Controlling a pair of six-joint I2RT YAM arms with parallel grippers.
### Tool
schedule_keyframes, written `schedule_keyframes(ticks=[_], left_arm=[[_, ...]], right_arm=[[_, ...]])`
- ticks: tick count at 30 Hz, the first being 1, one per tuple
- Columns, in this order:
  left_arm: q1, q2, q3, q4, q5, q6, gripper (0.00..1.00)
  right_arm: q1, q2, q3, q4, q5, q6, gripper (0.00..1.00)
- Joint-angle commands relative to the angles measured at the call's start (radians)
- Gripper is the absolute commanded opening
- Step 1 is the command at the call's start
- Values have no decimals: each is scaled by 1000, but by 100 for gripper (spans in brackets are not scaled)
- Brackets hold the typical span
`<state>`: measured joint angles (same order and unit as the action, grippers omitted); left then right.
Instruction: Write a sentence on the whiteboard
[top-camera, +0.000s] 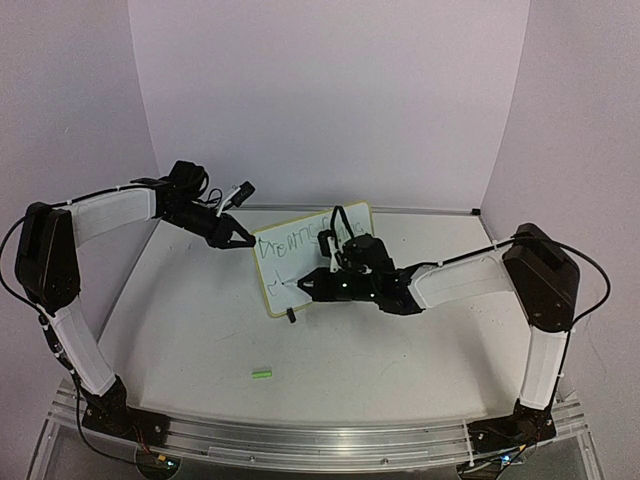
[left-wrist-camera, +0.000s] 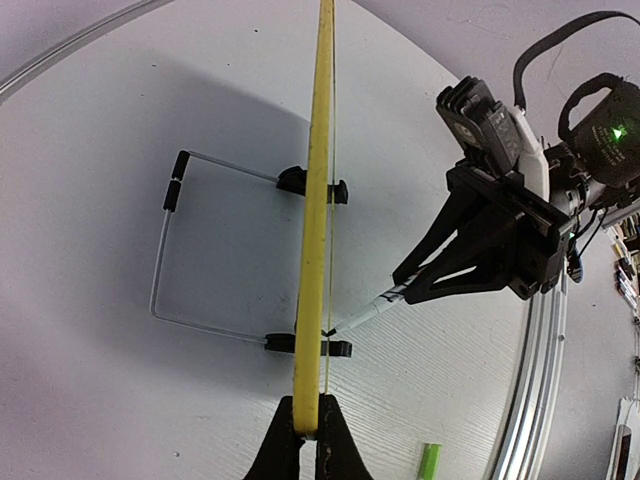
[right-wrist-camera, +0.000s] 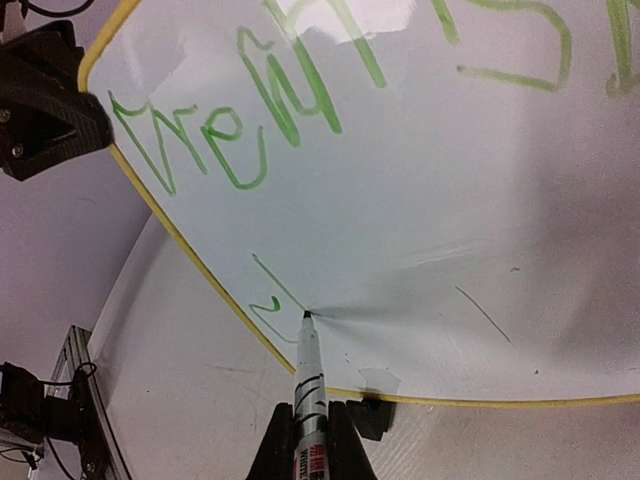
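Left wrist view: the whiteboard (left-wrist-camera: 315, 200) edge-on, upright on the table (left-wrist-camera: 90, 380), left gripper (left-wrist-camera: 307, 425) clamped on its frame — the right wrist view shows the sentence (right-wrist-camera: 240, 140) and right gripper (right-wrist-camera: 309, 430) clenching a marker (right-wrist-camera: 306, 375), tip touching the board.

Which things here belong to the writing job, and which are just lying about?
In use: whiteboard, edge clamped in left claw; green sentence, second line barely started; marker in right claw, tip on the board; wire stand.
Lying about: small green piece, likely the marker's cap, on the table.
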<state>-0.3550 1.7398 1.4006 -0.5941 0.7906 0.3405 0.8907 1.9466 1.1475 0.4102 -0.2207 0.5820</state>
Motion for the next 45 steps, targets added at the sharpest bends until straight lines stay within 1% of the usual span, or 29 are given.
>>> schedule_keyframes(ticks=[1, 25, 30, 35, 45], left_arm=[[-17, -2, -2, -43, -51, 36, 0], [-22, -15, -3, -43, -54, 36, 0], [-22, -14, -3, -45, -57, 36, 0], [-22, -16, -3, -44, -54, 35, 0], [-24, -17, -4, -42, -53, 34, 0]], right_arm=[[-5, 20, -18, 22, 11, 19, 0], [-5, 41, -23, 24, 3, 17, 0], [-5, -23, -51, 63, -18, 21, 0], [-9, -92, -72, 57, 6, 12, 0], [-15, -38, -46, 54, -2, 18, 0]])
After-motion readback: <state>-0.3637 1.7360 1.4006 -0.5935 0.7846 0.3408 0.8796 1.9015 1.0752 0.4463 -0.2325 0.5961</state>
